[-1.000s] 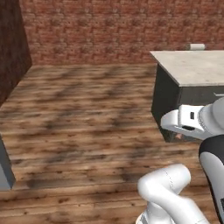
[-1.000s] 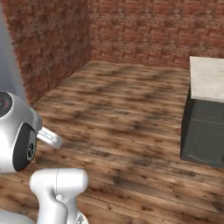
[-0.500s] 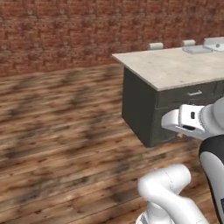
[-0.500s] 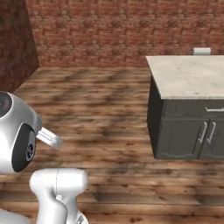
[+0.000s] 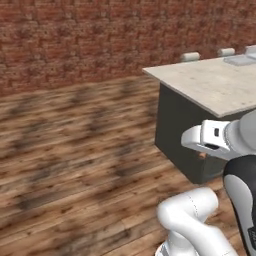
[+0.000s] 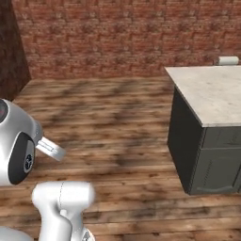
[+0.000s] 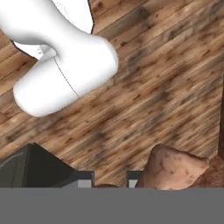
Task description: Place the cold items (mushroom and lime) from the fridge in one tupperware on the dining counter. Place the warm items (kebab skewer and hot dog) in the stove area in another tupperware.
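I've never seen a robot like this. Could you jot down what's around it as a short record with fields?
Setting: wooden floor, brick wall
Furniture: dark counter with a pale top, ahead to the right
Gripper: points down at the floor
By the fingertips: brown lumpy food item; whether it is gripped is unclear

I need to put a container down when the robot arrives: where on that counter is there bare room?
The dining counter is bare across its near corner and front, from the corner edge back toward the middle. It gets busier at the far right end, where a flat tupperware lies. Along the far edge, chair backs border it.
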Robot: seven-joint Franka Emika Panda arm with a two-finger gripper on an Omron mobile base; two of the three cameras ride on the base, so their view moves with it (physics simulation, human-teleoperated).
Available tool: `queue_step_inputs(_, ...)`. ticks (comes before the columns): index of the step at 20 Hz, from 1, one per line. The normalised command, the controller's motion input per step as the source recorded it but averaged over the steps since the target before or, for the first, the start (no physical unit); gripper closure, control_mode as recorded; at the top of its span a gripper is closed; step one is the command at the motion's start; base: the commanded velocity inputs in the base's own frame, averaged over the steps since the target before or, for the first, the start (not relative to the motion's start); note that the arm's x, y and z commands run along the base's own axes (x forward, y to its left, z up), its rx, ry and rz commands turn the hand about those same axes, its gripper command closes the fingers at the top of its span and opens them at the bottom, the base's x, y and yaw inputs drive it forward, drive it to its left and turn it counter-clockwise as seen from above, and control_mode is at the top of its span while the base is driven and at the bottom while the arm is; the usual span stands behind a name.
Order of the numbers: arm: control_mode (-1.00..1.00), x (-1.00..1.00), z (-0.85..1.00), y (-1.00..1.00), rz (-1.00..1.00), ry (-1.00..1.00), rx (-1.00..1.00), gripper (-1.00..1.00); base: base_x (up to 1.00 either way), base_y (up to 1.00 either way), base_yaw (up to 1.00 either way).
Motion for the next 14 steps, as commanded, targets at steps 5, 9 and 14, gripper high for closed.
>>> queue_step_inputs(5, 1.00, 0.00, 0.00, 0.00, 0.00, 0.00, 0.00, 1.00, 1.00, 0.47, -0.34)
queue_step_inputs(9, 1.00, 0.00, 0.00, 0.00, 0.00, 0.00, 0.00, 1.00, 1.00, 0.62, -0.37)
queue_step_inputs(14, 1.00, 0.00, 0.00, 0.00, 0.00, 0.00, 0.00, 1.00, 1.00, 0.83, -0.29)
